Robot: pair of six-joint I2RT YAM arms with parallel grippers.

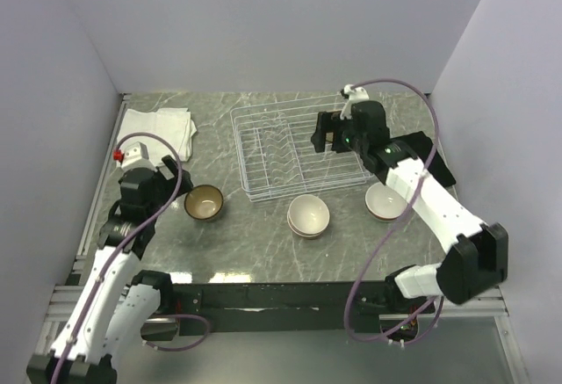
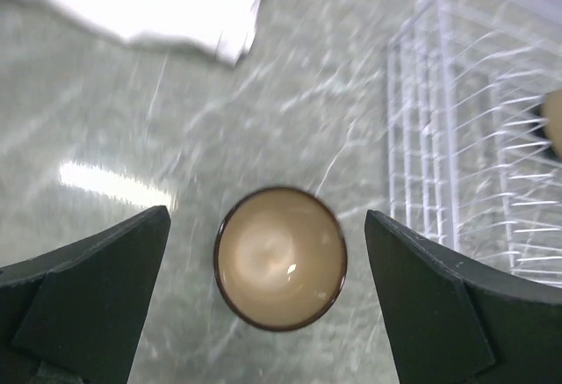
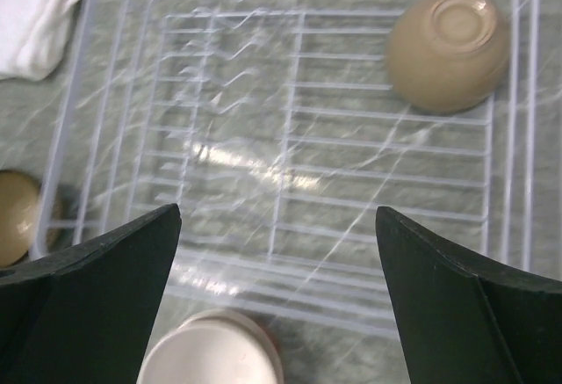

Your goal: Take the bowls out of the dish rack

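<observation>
Across the grey-green, marble-veined table, items are listed by size.

Dish rack: rectangular basket of thin white wire with raised sides and rows of upright tines, standing at the far centre.

Cloth: soft white fabric, folded, lying at the far left, apart from the rack.

Right gripper: 2 black wedge-shaped fingers spread wide and holding nothing, hovering over the right half of the rack.

Left gripper: fingers likewise spread wide and empty, poised above the dark-rimmed bowl, which sits between them and clear of both.

Bowls, all round glazed ceramic: 1 tan bowl lies bottom up, foot ring showing, in a corner of the rack. 3 stand upright on the table just in front of the rack. The dark-rimmed bowl, with a glossy tan inside, is at the left. A cream-lined bowl is in the middle. A reddish-rimmed bowl is at the right, partly hidden by the right arm.
</observation>
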